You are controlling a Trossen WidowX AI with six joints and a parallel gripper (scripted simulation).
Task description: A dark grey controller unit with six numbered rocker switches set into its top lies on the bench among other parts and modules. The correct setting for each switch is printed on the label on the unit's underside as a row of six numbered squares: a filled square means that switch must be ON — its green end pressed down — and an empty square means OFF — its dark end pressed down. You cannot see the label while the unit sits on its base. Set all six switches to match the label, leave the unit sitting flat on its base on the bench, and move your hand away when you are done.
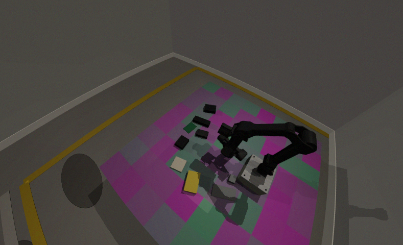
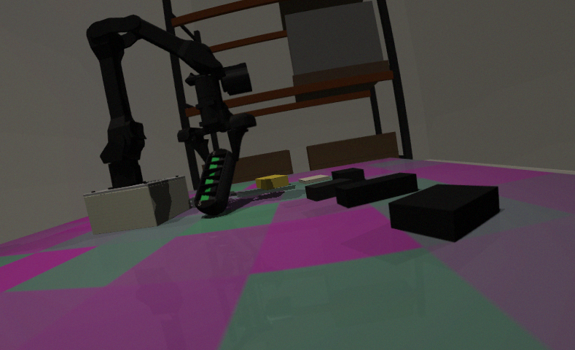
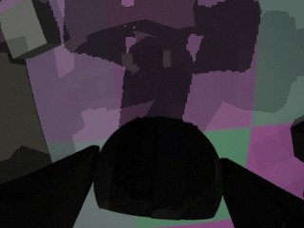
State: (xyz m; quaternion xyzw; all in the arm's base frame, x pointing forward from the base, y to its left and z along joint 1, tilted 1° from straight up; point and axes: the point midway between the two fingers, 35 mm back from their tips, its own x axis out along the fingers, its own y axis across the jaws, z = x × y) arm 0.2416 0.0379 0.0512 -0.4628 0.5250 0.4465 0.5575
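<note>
The controller unit (image 2: pixel 214 184) (image 3: pixel 159 176) is a long, dark, round-ended body. It stands on end, tilted, its lower end leaning towards the arm's base in the exterior view. Its switch face, with green rocker parts, faces the exterior view; the individual settings are hard to read. My gripper (image 1: pixel 231 148) (image 2: pixel 220 152) (image 3: pixel 160 159) is shut on the unit near its upper end, one finger on each side. The lower end is at or just above the bench; I cannot tell if it touches. The underside label is not visible in any view.
The arm's pale base block (image 1: pixel 249 179) (image 2: pixel 123 213) is close beside the unit, with a small grey block (image 1: pixel 232 178) (image 3: pixel 24 28) near it. A yellow block (image 1: pixel 191 186), a cream tile (image 1: pixel 178 164), a green plate (image 1: pixel 189 127) and several black blocks (image 1: pixel 201 121) (image 2: pixel 444 212) lie farther out.
</note>
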